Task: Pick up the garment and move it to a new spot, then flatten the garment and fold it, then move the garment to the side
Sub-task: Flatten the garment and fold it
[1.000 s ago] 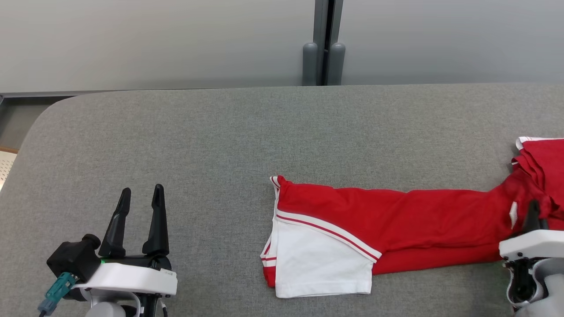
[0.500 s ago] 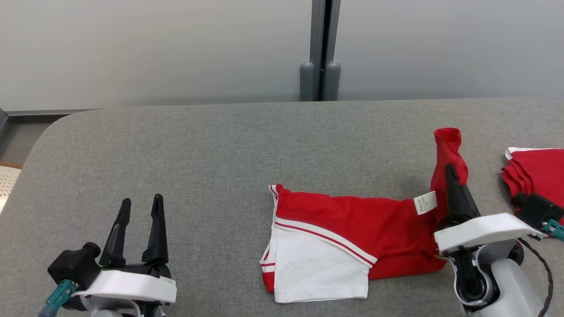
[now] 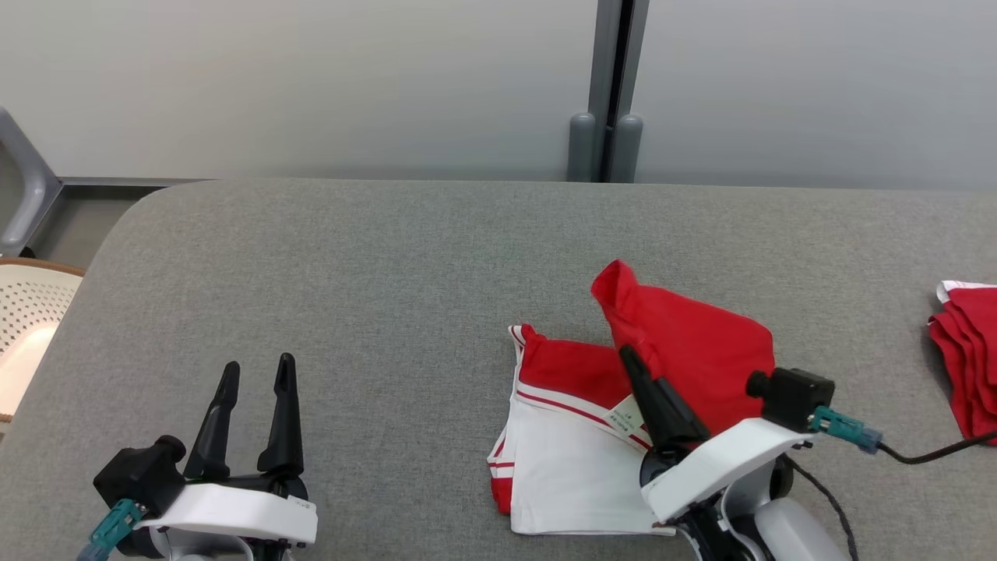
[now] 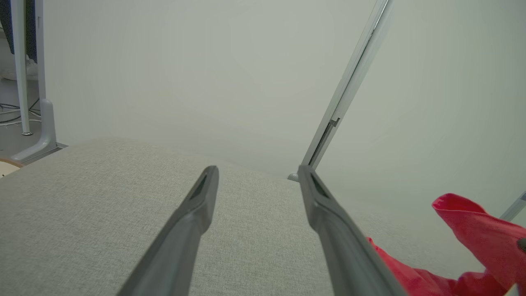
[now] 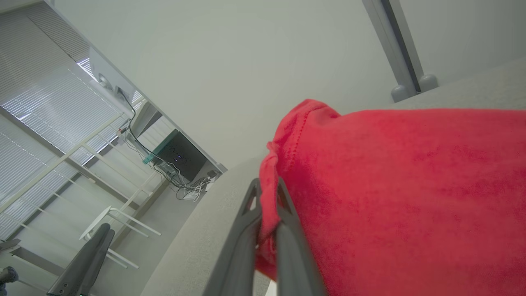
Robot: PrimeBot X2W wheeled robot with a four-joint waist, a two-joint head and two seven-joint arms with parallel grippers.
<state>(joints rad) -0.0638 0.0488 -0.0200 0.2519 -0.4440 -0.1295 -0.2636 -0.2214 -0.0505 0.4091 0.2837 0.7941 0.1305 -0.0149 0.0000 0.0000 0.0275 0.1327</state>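
1. The garment [image 3: 693, 351], red with a white panel [image 3: 568, 475] and red-and-white striped trim, is seen on the grey desk [image 3: 350, 273], right of the middle in the head view.
2. The white panel is laid flat on the desk at the side nearest the robot. A red part is held up above it and rises to a peak toward the far edge.
3. The right claw [image 3: 627, 360] is closed on a red edge of the garment. In the right wrist view [image 5: 268, 185] the cloth [image 5: 390, 185] is pinched between the two dark fingers [image 5: 240, 246] and spreads away to that view's right.
4. A small white label [image 3: 625, 414] is seen on the garment, just beside the right claw's finger.
5. The left claw [image 3: 258, 365] is held open with nothing between its fingers, at the lower left of the head view and well apart from the garment. Whether it touches the desk cannot be told.
6. In the left wrist view the left claw's [image 4: 258, 168] fingers are spread over bare desk, and red cloth of the garment [image 4: 472, 230] is seen at the lower right.
7. A second pile of red cloth [image 3: 966, 351] with a white edge is seen at the desk's right edge, well apart from the garment.
8. A black cable [image 3: 927, 452] is run from a teal connector [image 3: 845, 428] by the right claw off toward the right.
9. Behind the desk a pale wall is seen with two grey posts [image 3: 606, 148]. A white perforated basket [image 3: 23, 312] is seen at the left.
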